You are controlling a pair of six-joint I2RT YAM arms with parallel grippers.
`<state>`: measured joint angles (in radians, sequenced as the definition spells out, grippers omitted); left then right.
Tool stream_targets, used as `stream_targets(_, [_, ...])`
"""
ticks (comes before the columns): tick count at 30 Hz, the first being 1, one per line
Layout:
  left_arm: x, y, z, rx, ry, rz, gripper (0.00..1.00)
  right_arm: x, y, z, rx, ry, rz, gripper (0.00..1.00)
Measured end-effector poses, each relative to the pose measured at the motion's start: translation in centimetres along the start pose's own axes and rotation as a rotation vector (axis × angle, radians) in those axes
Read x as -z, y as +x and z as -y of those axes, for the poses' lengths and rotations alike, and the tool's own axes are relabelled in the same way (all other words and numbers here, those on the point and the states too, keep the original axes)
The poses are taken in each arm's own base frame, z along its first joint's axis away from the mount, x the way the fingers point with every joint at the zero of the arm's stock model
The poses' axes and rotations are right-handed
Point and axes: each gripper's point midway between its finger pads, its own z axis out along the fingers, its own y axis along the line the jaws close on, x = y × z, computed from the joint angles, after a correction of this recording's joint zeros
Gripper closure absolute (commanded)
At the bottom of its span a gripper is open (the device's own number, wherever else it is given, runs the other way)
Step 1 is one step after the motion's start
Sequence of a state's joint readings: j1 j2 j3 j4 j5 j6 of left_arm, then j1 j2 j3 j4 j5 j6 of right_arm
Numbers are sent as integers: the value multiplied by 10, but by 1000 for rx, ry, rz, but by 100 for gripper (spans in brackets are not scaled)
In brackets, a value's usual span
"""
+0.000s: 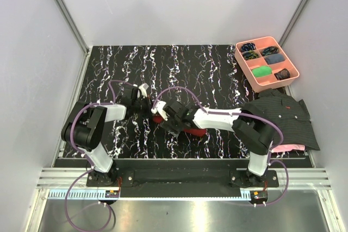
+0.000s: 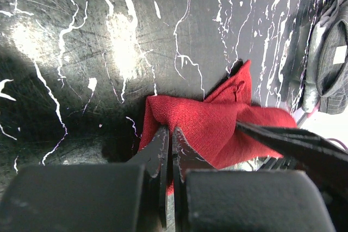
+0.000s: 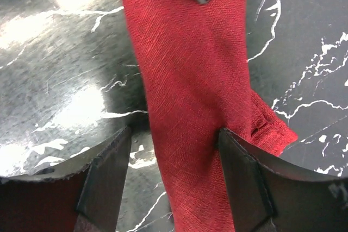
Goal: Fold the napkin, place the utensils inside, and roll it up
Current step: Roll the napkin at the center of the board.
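The bench [image 1: 217,74] is black with white marble-like veins and shines under the light. Pale walls [image 1: 179,4] close it in on three sides, with metal posts [image 1: 62,6] in the corners. A salmon-pink tray [image 1: 246,75] with compartments sits at the far right corner. A dark striped shirt [image 1: 283,115] lies at the right edge over a pink cloth [image 1: 288,147].

The napkin [image 3: 185,80] lies near the middle of the bench, toward its near edge, largely under the right arm. It is dark red with a visible weave, gathered into a long narrow band (one pointed corner sticks out at the side).

The left hand [image 2: 168,134] is clenched, its tips at one end of the napkin; whether cloth is pinched between them cannot be told. The right hand [image 3: 174,131] is released, its fingers spread to either side of the band.
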<state>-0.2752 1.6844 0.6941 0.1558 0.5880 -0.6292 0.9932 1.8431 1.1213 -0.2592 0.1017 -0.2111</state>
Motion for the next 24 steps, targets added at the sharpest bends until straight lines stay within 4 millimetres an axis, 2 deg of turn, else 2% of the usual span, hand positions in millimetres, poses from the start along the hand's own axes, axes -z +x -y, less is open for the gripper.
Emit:
stream_targets(1, [0, 0, 0, 0, 1, 0, 93, -1, 0, 1, -11, -7, 1, 30])
stream_targets(2, [0, -1, 1, -1, 2, 1, 83, -2, 0, 4, -31, -16, 1, 31])
stream_targets(4, [0, -2, 2, -5, 6, 3, 71, -4, 1, 9, -66, -29, 0, 36])
stream_targets(5, [0, -3, 3, -9, 7, 5, 65, -5, 1, 11, -84, -39, 0, 40])
stream_targets(6, [1, -4, 4, -8, 8, 6, 55, -7, 2, 14, -103, -48, 0, 44])
stream_targets(7, [1, -5, 6, -6, 10, 9, 48, -7, 1, 16, -119, -57, 1, 51])
stream_targets(9, [4, -7, 9, -15, 11, 18, 36, -7, 1, 20, -149, -77, 2, 55])
stream_targets(13, [18, -18, 22, -49, 9, 65, 28, -6, 0, 26, -228, -152, 7, 60])
stream_targets(19, [44, -40, 48, -145, 42, 193, 25, 2, 5, 19, -342, -332, -5, 61])
stream_targets(21, [48, -39, 50, -160, 53, 207, 25, 6, 6, 13, -379, -394, -15, 61])
stream_targets(24, [45, -28, 40, -153, 46, 189, 26, 12, 7, 7, -433, -484, -29, 61])
